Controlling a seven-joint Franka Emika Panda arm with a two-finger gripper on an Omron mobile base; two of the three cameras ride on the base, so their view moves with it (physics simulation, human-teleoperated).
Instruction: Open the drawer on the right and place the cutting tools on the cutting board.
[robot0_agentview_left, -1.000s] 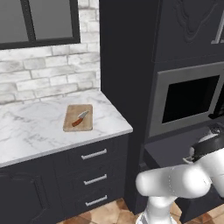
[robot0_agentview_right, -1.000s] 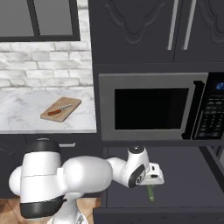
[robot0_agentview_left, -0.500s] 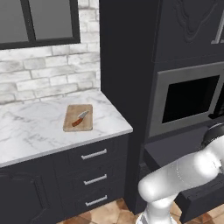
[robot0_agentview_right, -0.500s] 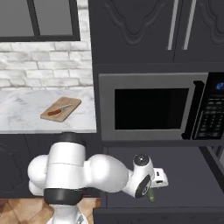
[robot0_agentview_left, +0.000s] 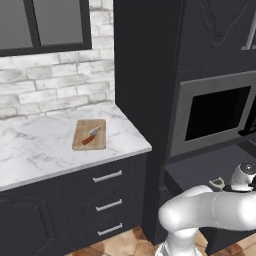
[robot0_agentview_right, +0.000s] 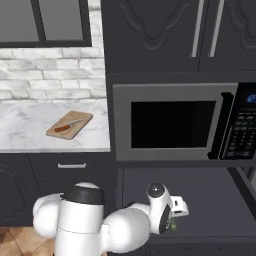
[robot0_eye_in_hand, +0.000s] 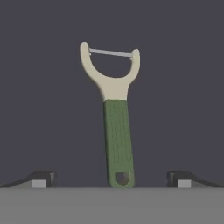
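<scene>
Left base view puts the tall dark cabinet column (robot0_agentview_left: 150, 75) at twelve o'clock, with the microwave (robot0_agentview_left: 216, 114) set into it toward two o'clock and the white marble counter (robot0_agentview_left: 45, 150) stretching out at nine o'clock under the pale brick wall (robot0_agentview_left: 50, 85). Below the microwave the drawer (robot0_agentview_left: 197, 172) stands pulled out, its dark floor showing at about four o'clock of the picture. On the counter lies the cutting board (robot0_agentview_left: 89, 134), and the knife (robot0_agentview_left: 91, 136) rests on it, reddish handle toward seven o'clock and blade toward one o'clock. Three narrow drawers with silver bar handles (robot0_agentview_left: 107, 176) sit beneath the counter. In the drawer, the pale head of the peeler (robot0_agentview_left: 216, 183) pokes out just beside the white arm. From the hand view the peeler (robot0_eye_in_hand: 114, 118) lies flat on the dark drawer floor, green handle at six o'clock and Y-shaped head at twelve. The gripper (robot0_eye_in_hand: 111, 178) hangs above it with its jaws spread wide, one fingertip (robot0_eye_in_hand: 41, 178) at each side of the handle's end, well clear of it and holding nothing.
</scene>
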